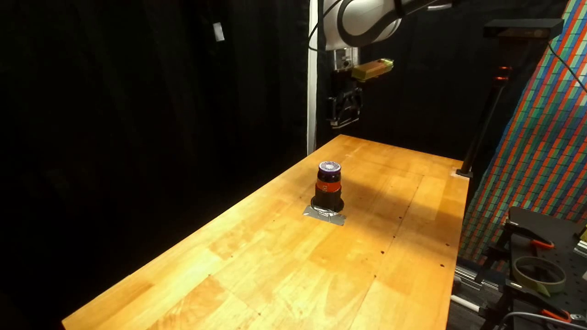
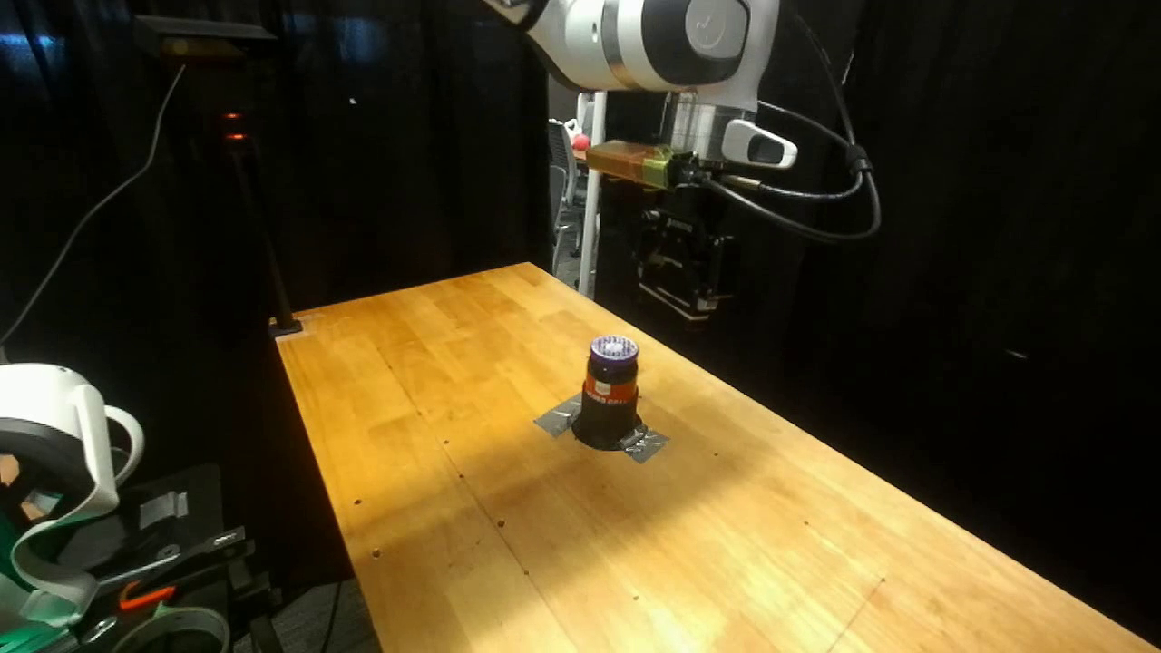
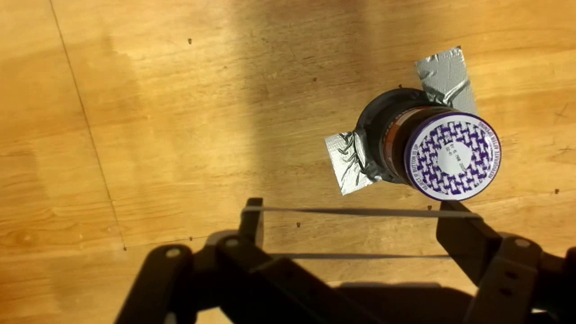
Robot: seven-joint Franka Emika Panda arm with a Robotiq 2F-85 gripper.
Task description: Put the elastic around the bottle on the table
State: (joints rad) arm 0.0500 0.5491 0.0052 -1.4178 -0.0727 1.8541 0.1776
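The bottle [image 1: 329, 176] is dark, with an orange-red band and a white-and-purple lid. It stands upright in a black round base on the wooden table [image 1: 293, 256], and also shows in an exterior view [image 2: 611, 385]. In the wrist view its lid [image 3: 453, 155] is right of centre. My gripper [image 3: 353, 209] is open, and the elastic [image 3: 348, 211] is stretched as a loop around both fingers, two strands crossing the gap. In both exterior views my gripper [image 1: 345, 123] [image 2: 673, 304] hangs above the table, higher than the bottle and apart from it.
Grey tape [image 1: 323, 215] [image 2: 646, 445] [image 3: 443, 74] fixes the black base [image 3: 373, 119] to the table on two sides. A black camera post [image 1: 477, 133] [image 2: 263, 245] stands at a table corner. A dark cart with a tape roll [image 1: 540, 275] is beside the table.
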